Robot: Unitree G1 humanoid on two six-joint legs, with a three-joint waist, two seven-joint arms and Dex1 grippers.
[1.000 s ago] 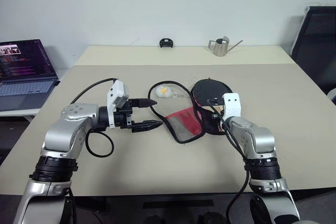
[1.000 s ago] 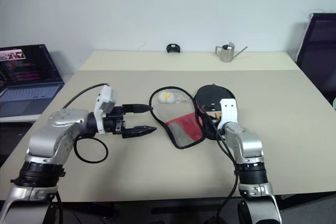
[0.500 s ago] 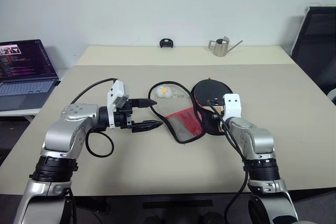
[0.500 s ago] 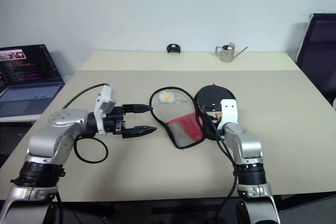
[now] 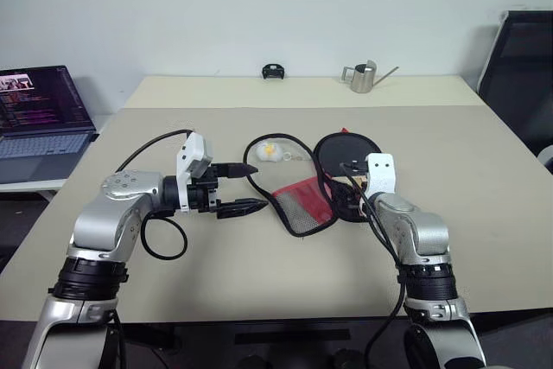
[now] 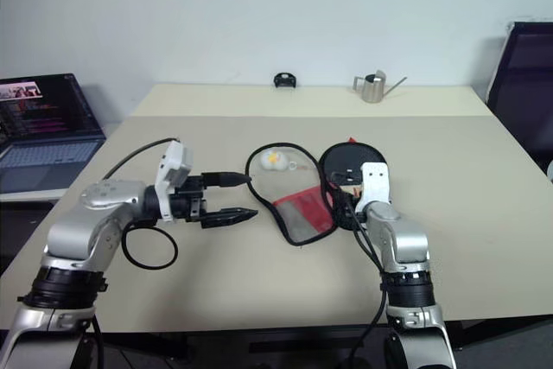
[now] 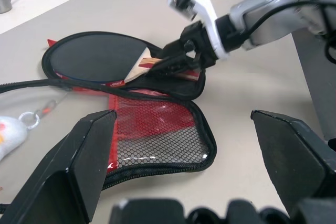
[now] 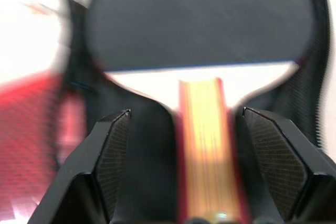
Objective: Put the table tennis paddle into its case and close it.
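- The table tennis paddle [image 5: 346, 151] is lying flat inside the open case [image 5: 304, 202], its round black face pointing away from the right gripper's [image 8: 184, 145] fingertips [image 8: 113, 140]; its wooden handle with red stripes is running back between the two spread fingers, untouched by either.
- The case is lying unzipped, its red mesh-lined flap spreading flat on the side toward the left gripper's [image 5: 246, 187] fingertips [image 5: 256, 206], just beyond them.
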